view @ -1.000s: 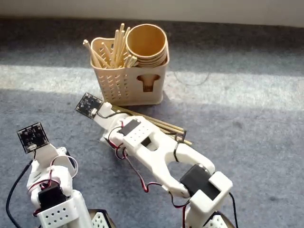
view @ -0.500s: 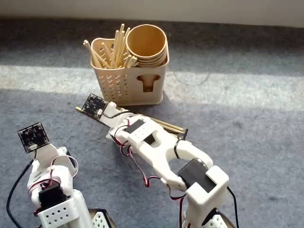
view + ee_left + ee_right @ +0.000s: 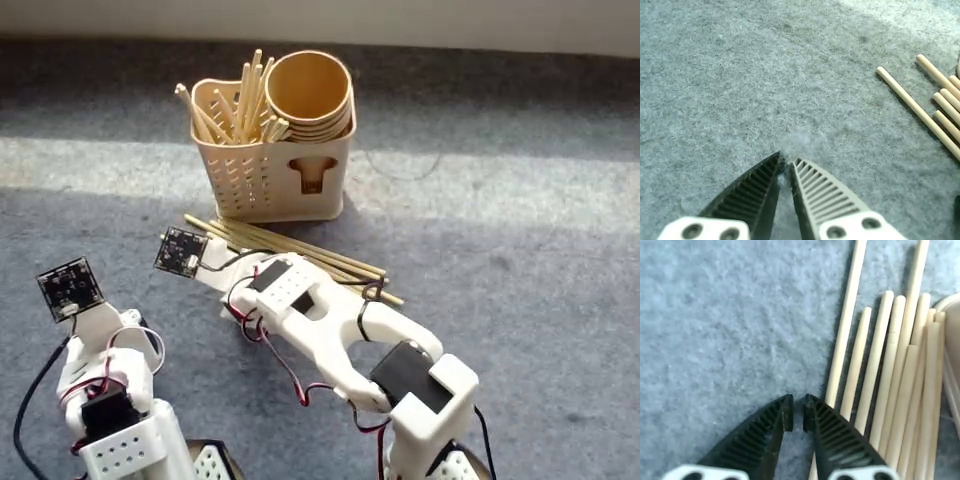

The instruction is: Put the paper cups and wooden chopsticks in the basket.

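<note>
A beige slotted basket (image 3: 250,175) stands at the back with stacked paper cups (image 3: 308,90) and several chopsticks (image 3: 235,105) upright in it. More wooden chopsticks (image 3: 335,265) lie in a loose bundle on the carpet just in front of it. My right arm (image 3: 300,300) stretches over the bundle's near side. The right gripper (image 3: 795,412) is shut and holds nothing, low over the carpet, its tips right beside the bundle (image 3: 875,365). At the near left, the left gripper (image 3: 786,162) is shut and holds nothing, well short of the chopstick ends (image 3: 912,102).
Grey carpet (image 3: 520,300) covers the floor, with a sunlit band across the middle. A thin wire (image 3: 400,172) lies to the right of the basket. Open carpet stretches to the right and far left.
The right arm's wrist has drawn back from the basket toward the near left, uncovering the left ends of the loose chopsticks. The left arm has stayed still.
</note>
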Tool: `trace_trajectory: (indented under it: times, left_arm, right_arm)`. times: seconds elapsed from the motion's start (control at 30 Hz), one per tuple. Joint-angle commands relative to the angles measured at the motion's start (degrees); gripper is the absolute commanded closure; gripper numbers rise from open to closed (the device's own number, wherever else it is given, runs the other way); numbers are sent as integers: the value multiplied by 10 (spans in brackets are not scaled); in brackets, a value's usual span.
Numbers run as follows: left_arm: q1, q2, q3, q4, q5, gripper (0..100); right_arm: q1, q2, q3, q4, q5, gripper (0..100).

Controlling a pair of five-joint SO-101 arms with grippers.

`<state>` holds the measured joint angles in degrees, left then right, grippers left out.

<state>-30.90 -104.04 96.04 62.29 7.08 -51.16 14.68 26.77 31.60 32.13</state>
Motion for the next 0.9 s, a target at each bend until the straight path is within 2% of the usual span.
trace_trajectory:
  times: [0.0, 0.2, 0.47, 0.57, 0.7, 0.87]
  left_arm:
    - [-11, -5, 11, -1, -6, 994]
    - [-11, -5, 11, -1, -6, 994]
    - [-11, -5, 11, 0, -6, 994]
    - [-11, -5, 11, 0, -6, 994]
    - [-11, -5, 11, 0, -6, 994]
    - [-11, -5, 11, 0, -6, 994]
  right_arm:
    - [-3, -2, 6, 14, 9, 950]
    - [4, -12, 6, 14, 7, 950]
    - [15, -153, 12, 36, -11, 946]
    - [25, -149, 10, 35, -38, 935]
    - [29, -98, 6, 35, -40, 860]
    - [30, -42, -24, 24, -38, 861]
